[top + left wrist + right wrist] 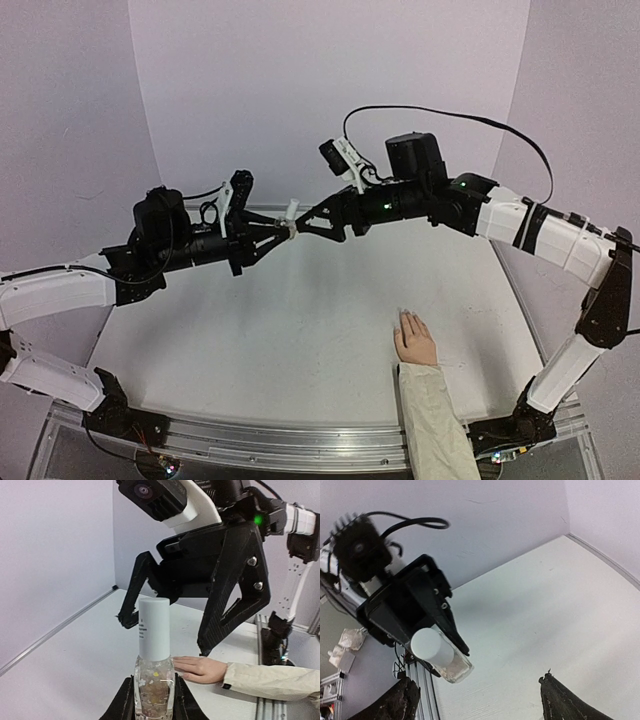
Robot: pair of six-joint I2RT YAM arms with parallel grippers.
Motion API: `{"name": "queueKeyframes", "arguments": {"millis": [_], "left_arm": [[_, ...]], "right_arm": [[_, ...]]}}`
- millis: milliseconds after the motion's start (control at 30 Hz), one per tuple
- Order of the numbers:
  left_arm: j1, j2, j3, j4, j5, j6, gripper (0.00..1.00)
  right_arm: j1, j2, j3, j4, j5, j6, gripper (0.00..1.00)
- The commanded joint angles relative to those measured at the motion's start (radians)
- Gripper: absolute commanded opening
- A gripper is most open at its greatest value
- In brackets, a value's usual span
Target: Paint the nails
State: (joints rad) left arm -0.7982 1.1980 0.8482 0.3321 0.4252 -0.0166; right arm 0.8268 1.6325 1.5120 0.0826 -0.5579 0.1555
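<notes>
A pale flesh-coloured hand [415, 340] with a cream sleeve [435, 425] lies flat on the white table at the front right. Its nails are too small to make out. The hand also shows in the left wrist view [202, 669]. My left gripper [285, 230] is shut on a small clear bottle [154, 685] with a white cap [154, 627], held above the table's back middle. My right gripper [306, 222] is open just to the right of the cap, its fingers spread either side, not touching. In the right wrist view the bottle [442, 657] sits above and left of the open gripper [480, 702].
Lilac walls close the back and both sides. A metal rail [300, 440] runs along the near edge. The table [280, 330] is white. Both arms meet high over the back middle.
</notes>
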Motion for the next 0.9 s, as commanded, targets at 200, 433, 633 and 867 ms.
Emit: {"name": "queueKeyframes", "arguments": {"millis": [200,433,633,867], "left_arm": [[-0.104,0.003,0.023,0.011,-0.413,0.197,0.00],[-0.121,-0.001,0.019,0.007,-0.443,0.193,0.00],[-0.121,-0.006,0.025,0.000,-0.463,0.169,0.00],[-0.119,-0.016,0.034,-0.007,-0.441,0.108,0.00]], "right_arm": [[0.021,-0.005,0.065,0.123,0.135,0.318,0.70],[0.046,0.076,0.150,0.133,0.116,0.324,0.53],[0.052,0.102,0.167,0.134,0.097,0.325,0.36],[0.051,0.107,0.161,0.135,0.086,0.281,0.22]]}}
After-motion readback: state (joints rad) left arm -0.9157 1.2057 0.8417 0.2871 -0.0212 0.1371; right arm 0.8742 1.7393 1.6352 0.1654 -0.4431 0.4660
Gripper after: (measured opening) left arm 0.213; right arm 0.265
